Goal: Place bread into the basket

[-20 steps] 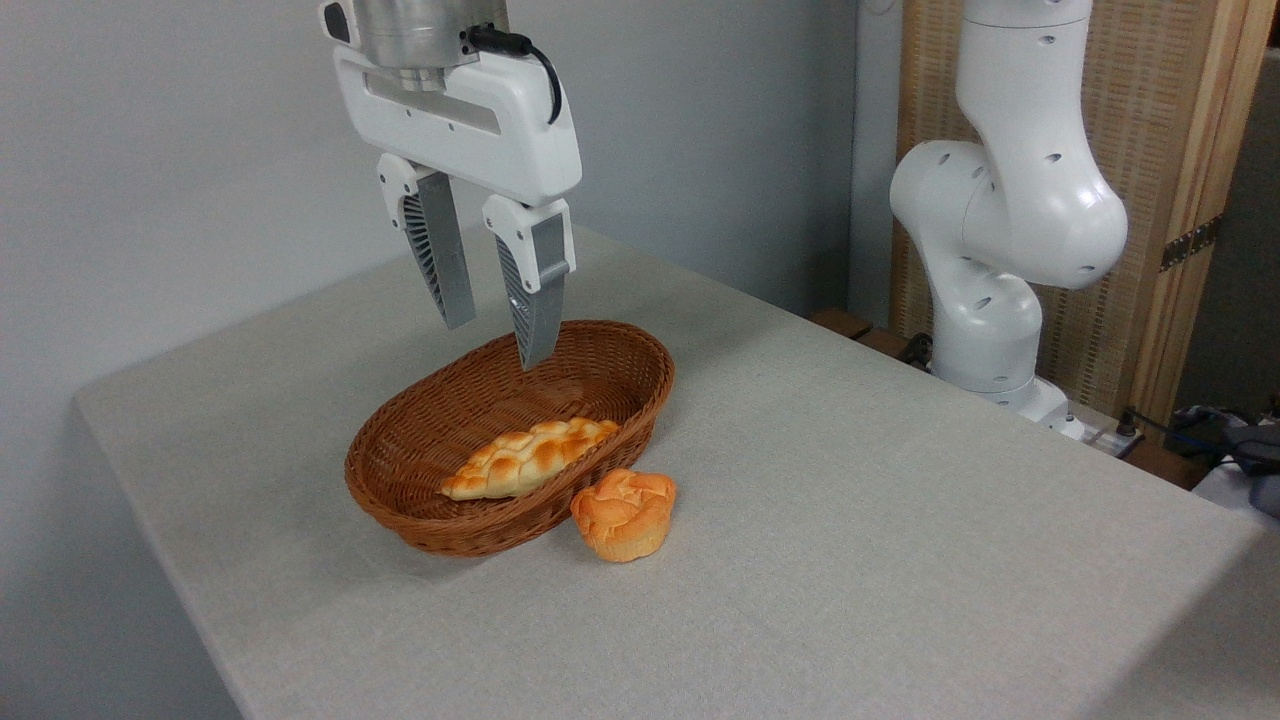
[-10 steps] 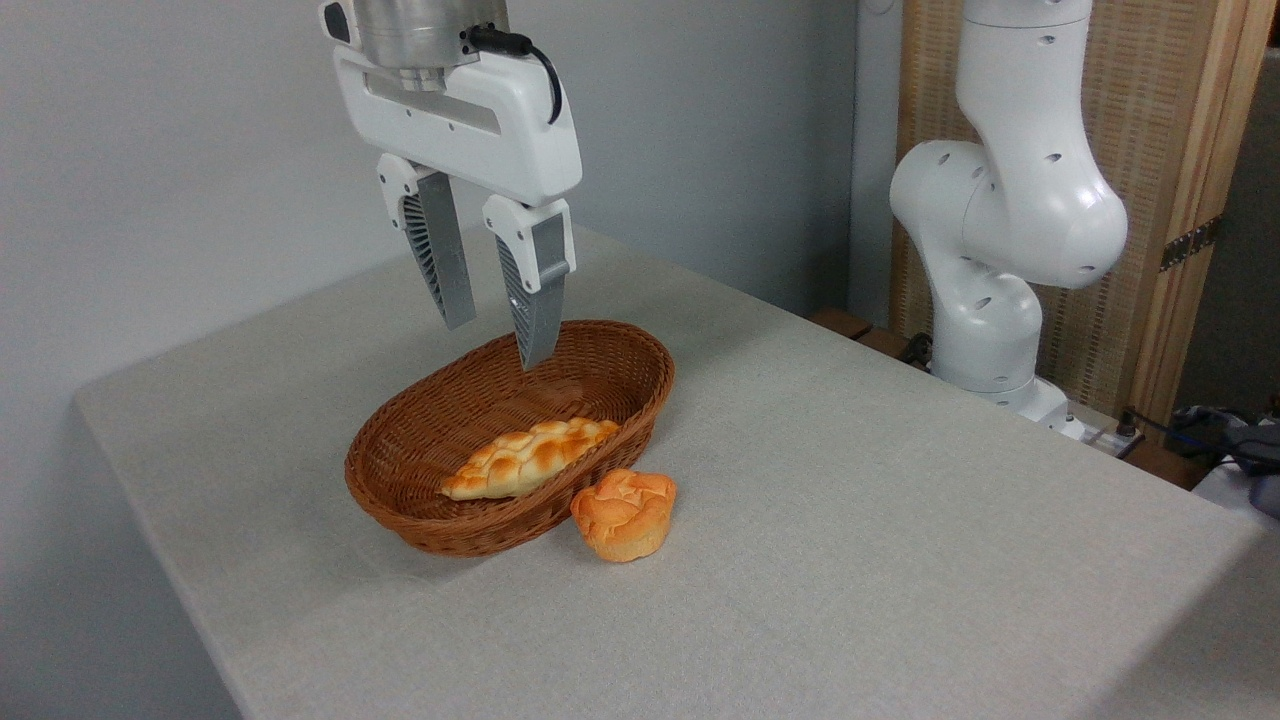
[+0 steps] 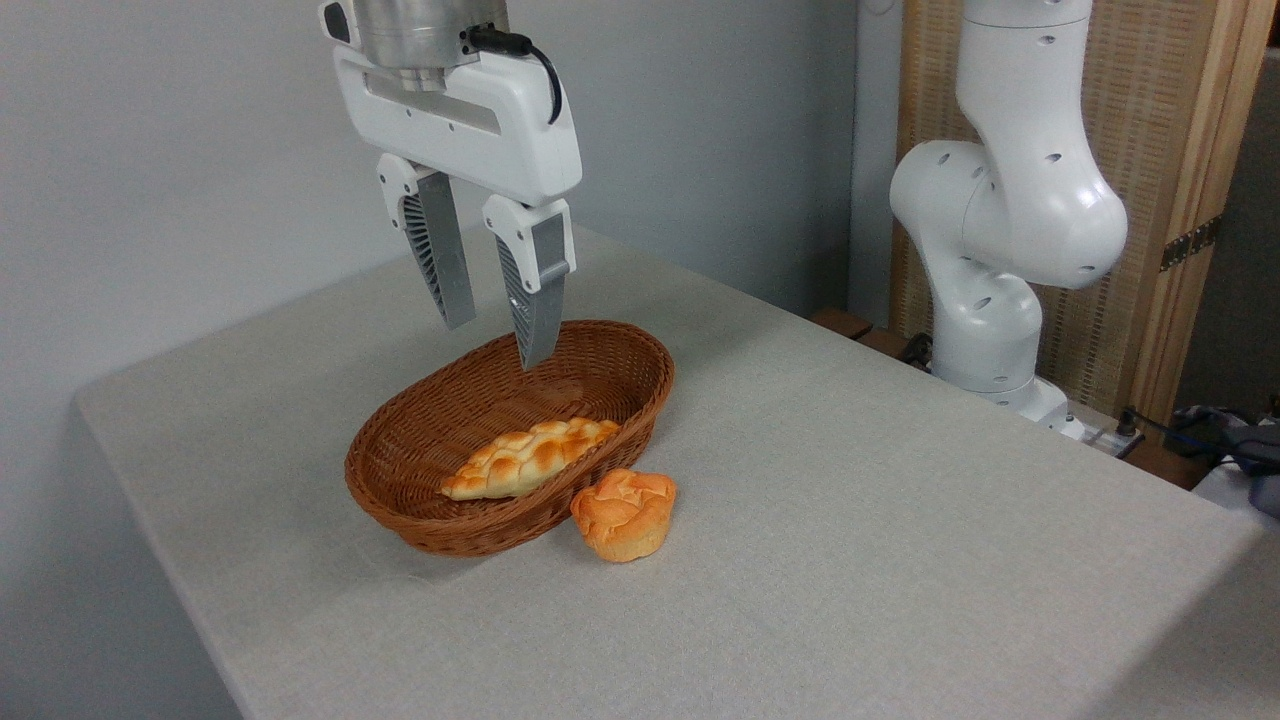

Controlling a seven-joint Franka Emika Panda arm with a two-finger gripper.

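Observation:
The bread (image 3: 624, 514), a small orange-golden muffin-shaped bun, stands upright on the table, touching the basket's near right side. The basket (image 3: 420, 520) is an oval brown wicker one near the table's middle. Inside it lies a long braided golden-and-white loaf (image 3: 528, 457). My gripper (image 3: 497, 343) hangs open and empty above the basket's far end, its grey fingers (image 3: 443, 260) pointing down, well up and to the left of the bun.
The grey table (image 3: 850, 560) has its left edge close to the basket and its far right edge running past the arm's white base (image 3: 985, 330). A wooden screen (image 3: 1180, 150) stands behind the base. Cables and dark items lie at the far right.

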